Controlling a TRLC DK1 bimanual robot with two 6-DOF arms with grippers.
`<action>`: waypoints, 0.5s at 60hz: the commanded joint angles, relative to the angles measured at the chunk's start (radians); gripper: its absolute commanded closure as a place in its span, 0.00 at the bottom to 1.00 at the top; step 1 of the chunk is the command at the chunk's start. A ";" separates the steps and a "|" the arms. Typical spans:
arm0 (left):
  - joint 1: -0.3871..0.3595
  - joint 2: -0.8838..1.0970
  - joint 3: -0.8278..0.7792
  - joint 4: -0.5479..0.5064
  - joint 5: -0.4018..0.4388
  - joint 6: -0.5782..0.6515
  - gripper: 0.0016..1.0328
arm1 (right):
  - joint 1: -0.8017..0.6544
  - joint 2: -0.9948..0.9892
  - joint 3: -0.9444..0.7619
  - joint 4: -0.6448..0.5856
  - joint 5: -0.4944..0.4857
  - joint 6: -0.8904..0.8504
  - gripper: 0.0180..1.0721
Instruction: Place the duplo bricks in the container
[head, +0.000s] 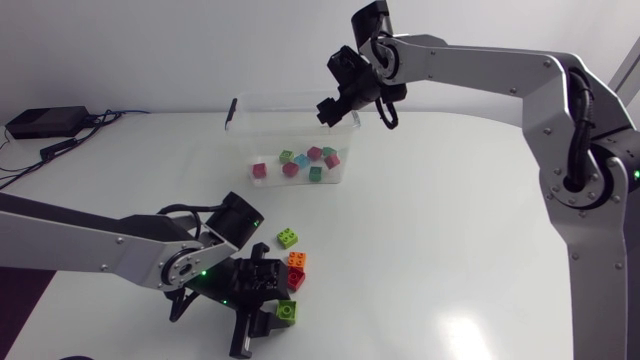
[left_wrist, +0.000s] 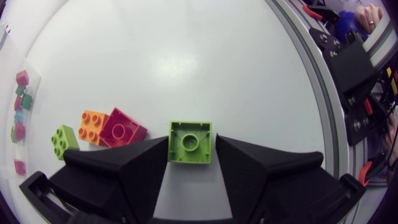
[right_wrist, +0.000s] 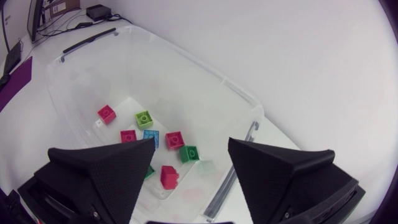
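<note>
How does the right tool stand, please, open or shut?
Open: the right tool has its fingers wide apart over the container, with nothing held between them.

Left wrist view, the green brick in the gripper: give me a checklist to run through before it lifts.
1. Lime green brick touched by both fingers of the left gripper: not ok, a narrow gap still shows beside the right finger.
2. Brick centred between the fingers: ok.
3. Red brick clear of the finger beside it: cannot tell, it lies very close.
4. Orange brick apart from the brick between the fingers: ok.
5. Space over the container free: not ok, the open, empty right gripper hangs above it.
6. Bare floor in the container for another brick: ok.
</note>
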 joint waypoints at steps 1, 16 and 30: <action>-0.015 0.040 -0.017 0.016 0.014 -0.021 0.72 | -0.003 -0.072 -0.094 0.015 -0.006 0.005 0.05; -0.021 0.000 -0.028 0.016 0.014 -0.027 0.77 | 0.054 -0.323 -0.453 0.092 -0.013 -0.032 0.05; 0.028 -0.095 -0.017 0.002 0.014 -0.036 0.77 | 0.090 -0.454 -0.636 0.130 -0.013 -0.039 0.05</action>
